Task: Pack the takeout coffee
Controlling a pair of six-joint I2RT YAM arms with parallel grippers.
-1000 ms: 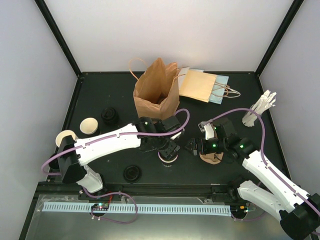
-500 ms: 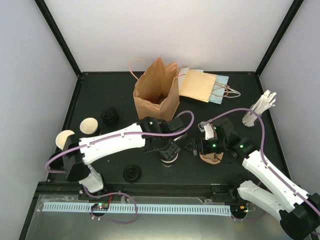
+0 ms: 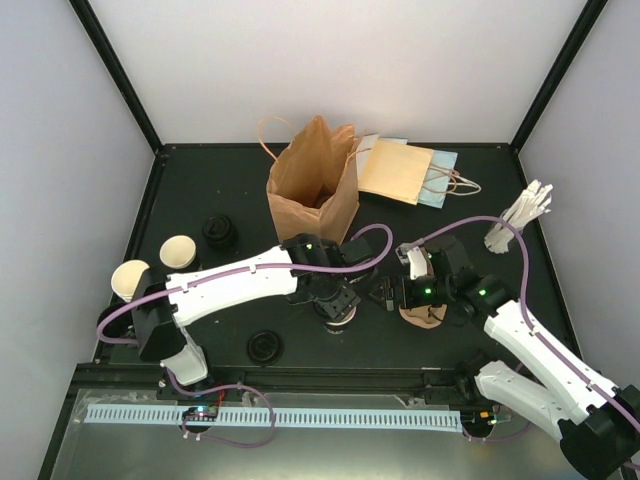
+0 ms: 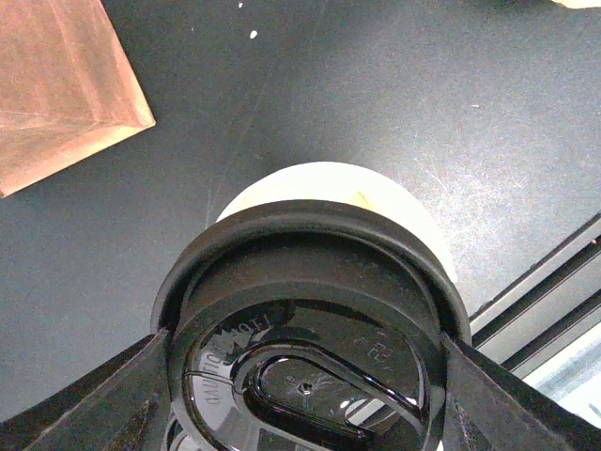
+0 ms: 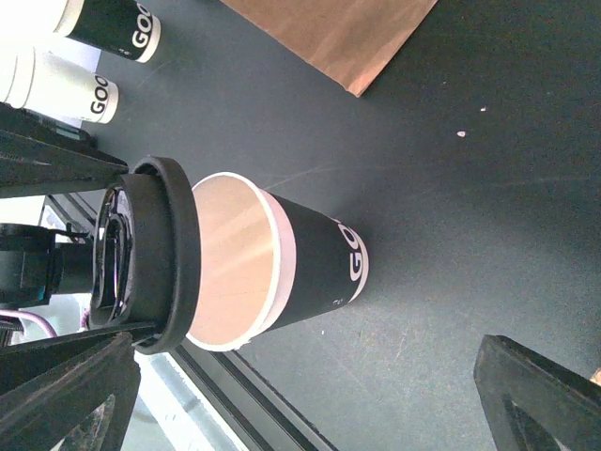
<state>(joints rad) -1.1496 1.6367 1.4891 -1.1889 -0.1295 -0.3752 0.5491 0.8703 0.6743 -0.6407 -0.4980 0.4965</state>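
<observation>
**Q:** What has been altered over the last second?

**A:** The left arm has been swung slightly toward the right. The left gripper (image 3: 335,303) has been kept above the cup (image 5: 300,263), which stands upright at the middle of the table, near the front of the paper bag (image 3: 310,190). The right gripper (image 3: 388,295) has not been moved.

**Q:** How are the end effectors set?

**A:** The left fingers are closed on the edge of a black lid (image 4: 310,348). The right fingers are spread wide with nothing between them, and are aimed at the cup from just beside it.

**Q:** Has the lid been seated?

**A:** It has not. In the right wrist view the lid is held just over the mouth and offset, so most of the cream rim is left exposed. Contact at one edge cannot be confirmed.

**Q:** What follows for the task?

**A:** Only alignment is judged to have been refined. Centring and a press down are still required before the cup can be packed. Two further cups (image 3: 180,250) are left uncovered at the left side.
</observation>
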